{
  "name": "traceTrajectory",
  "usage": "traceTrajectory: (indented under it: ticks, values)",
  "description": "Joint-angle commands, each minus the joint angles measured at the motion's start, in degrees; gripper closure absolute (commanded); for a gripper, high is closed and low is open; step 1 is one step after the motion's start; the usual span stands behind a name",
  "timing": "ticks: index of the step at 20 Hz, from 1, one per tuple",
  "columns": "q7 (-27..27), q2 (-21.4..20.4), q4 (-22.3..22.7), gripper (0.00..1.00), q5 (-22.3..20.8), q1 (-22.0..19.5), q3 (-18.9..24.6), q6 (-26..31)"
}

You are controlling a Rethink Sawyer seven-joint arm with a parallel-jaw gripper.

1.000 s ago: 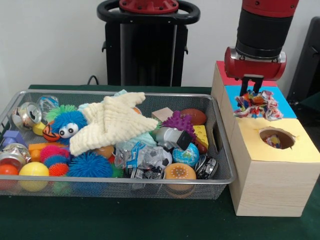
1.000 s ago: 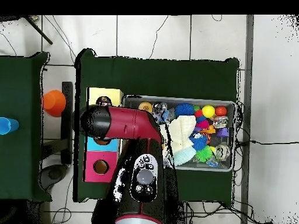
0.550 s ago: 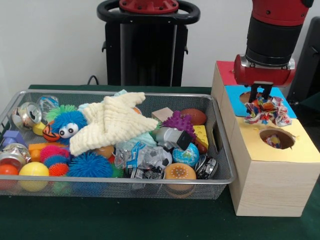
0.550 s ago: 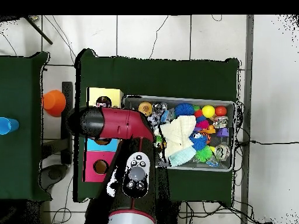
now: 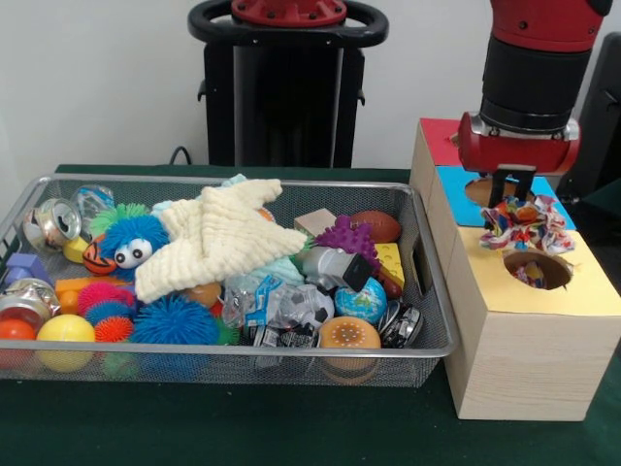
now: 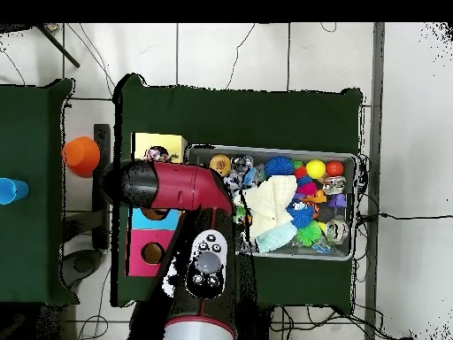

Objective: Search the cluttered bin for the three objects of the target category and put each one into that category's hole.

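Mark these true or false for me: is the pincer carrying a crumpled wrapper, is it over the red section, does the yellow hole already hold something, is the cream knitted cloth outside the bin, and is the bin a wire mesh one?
1. The pincer holds a crumpled multicoloured wrapper. True.
2. The wrapper hangs over the red section of the wooden box. False: it hangs just above the round hole in the yellow section.
3. Something colourful already lies inside that hole. True.
4. The cream knitted star-shaped cloth lies on the table outside the bin. False: it lies on top of the clutter inside the bin.
5. The bin is made of wire mesh. True.
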Motion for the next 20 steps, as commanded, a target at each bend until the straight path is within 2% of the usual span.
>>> traceTrajectory:
  ticks: [1, 20]
  values:
    - [14.66, 2.40, -1.92, 1.00, 2.39, -0.27, 0.97, -3.73]
    - [14.02, 4.81, 0.51, 1.00, 3.68, -0.33, 3.54, -9.28]
